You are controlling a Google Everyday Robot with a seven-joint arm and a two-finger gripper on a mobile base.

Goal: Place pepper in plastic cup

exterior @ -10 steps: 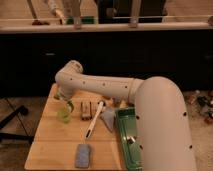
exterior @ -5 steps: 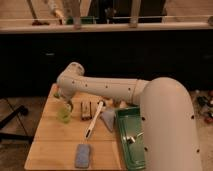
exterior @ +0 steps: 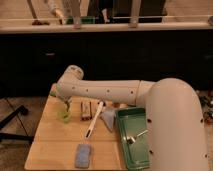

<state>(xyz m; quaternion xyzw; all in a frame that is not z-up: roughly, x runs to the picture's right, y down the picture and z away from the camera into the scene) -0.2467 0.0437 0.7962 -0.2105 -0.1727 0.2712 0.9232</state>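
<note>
**A:** what's seen on the wooden table (exterior: 50,145)?

**B:** blue sponge (exterior: 83,155) is laid at the near edge, white brush (exterior: 94,122) mid-table, brown box (exterior: 86,111) just left of it, green tray (exterior: 131,122) is set right.

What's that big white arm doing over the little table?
The robot's arm stretches across the wooden table, and its gripper hangs directly above the small lime-green plastic cup near the table's left side. The pepper it is meant to drop in cannot be made out, so whether it has gone in is unclear. A white brush, a blue sponge and a green tray lie untouched nearby.
</note>
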